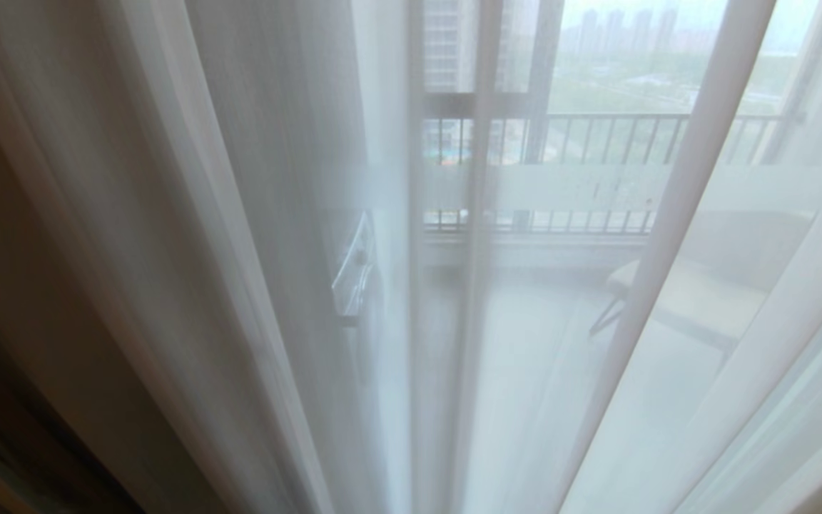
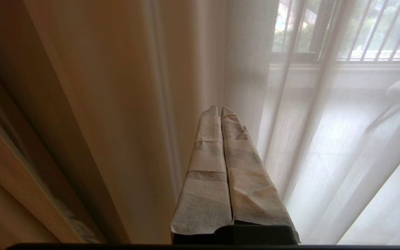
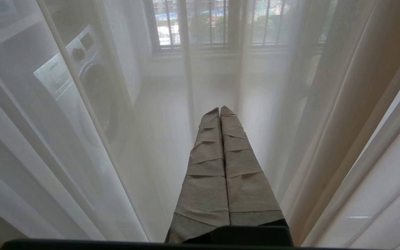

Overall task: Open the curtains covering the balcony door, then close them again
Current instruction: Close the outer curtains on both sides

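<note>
The sheer white curtain hangs closed across the whole head view in long folds, and the thick cream-beige curtain sits gathered at the left edge. Through the sheer fabric the balcony door shows as a dark upright frame crossed by a frosted white band, with a barred railing, a chair and a washing machine on the balcony behind it.

Neither arm shows in the head view. In the left wrist view the left gripper, its fingers wrapped in pale tape, is pressed together and holds nothing; it points at the spot where the beige curtain meets the sheer one, and whether it touches the fabric cannot be told. In the right wrist view the right gripper is likewise pressed together and empty, pointing into the sheer folds.
</note>
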Controlling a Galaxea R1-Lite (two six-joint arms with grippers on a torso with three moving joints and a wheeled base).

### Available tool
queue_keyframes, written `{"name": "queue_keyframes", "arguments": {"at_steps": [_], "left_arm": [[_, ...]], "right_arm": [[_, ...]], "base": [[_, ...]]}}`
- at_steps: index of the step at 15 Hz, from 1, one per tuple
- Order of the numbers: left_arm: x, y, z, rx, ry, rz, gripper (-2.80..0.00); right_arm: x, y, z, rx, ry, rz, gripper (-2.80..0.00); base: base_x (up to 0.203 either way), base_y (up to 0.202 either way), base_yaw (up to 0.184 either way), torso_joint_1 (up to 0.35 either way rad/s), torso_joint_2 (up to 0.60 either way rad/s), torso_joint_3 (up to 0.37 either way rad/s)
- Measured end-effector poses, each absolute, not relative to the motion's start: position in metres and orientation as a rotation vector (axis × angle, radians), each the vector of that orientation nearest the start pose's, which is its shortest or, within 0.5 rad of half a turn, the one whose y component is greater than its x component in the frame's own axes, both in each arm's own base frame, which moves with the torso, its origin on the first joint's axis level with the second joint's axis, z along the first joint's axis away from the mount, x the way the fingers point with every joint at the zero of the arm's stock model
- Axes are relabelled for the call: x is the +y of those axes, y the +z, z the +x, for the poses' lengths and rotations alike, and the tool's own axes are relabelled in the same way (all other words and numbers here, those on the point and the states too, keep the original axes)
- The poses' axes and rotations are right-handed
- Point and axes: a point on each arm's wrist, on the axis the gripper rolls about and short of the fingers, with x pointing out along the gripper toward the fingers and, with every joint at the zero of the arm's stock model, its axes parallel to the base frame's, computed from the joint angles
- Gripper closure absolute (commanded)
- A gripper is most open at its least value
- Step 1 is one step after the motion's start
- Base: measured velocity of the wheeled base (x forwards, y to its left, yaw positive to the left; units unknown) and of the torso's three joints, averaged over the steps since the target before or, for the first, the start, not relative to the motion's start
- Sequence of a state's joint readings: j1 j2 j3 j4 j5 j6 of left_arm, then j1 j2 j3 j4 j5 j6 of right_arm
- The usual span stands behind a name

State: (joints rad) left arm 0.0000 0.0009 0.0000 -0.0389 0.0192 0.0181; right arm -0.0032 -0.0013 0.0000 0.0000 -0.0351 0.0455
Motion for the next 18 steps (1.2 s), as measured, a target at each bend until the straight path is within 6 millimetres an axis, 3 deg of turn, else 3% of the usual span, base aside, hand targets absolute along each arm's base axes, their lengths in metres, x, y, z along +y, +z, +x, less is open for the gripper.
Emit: {"name": "queue_keyframes", "arguments": {"at_steps": [5,8,13,16,18], "left_arm": [[0.001,0.082,-0.024,-0.039,0.031,0.014,0.00],[0.002,0.106,-0.031,-0.063,0.068,0.004,0.00],[0.006,0.187,-0.024,-0.092,0.250,-0.029,0.00],[0.010,0.249,-0.002,-0.107,0.466,-0.061,0.00],[0.013,0.280,0.018,-0.098,0.640,-0.068,0.00]], "right_arm": [[-0.001,0.075,-0.023,-0.002,-0.038,0.046,0.00],[-0.001,0.075,-0.023,-0.002,-0.038,0.046,0.00],[-0.001,0.075,-0.023,-0.002,-0.038,0.046,0.00],[-0.001,0.075,-0.023,-0.002,-0.038,0.046,0.00],[-0.001,0.075,-0.023,-0.002,-0.038,0.046,0.00]], "base": [[0.000,0.000,0.000,0.000,0.00,0.000],[0.000,0.000,0.000,0.000,0.00,0.000],[0.000,0.000,0.000,0.000,0.00,0.000],[0.000,0.000,0.000,0.000,0.00,0.000],[0.000,0.000,0.000,0.000,0.00,0.000]]}}
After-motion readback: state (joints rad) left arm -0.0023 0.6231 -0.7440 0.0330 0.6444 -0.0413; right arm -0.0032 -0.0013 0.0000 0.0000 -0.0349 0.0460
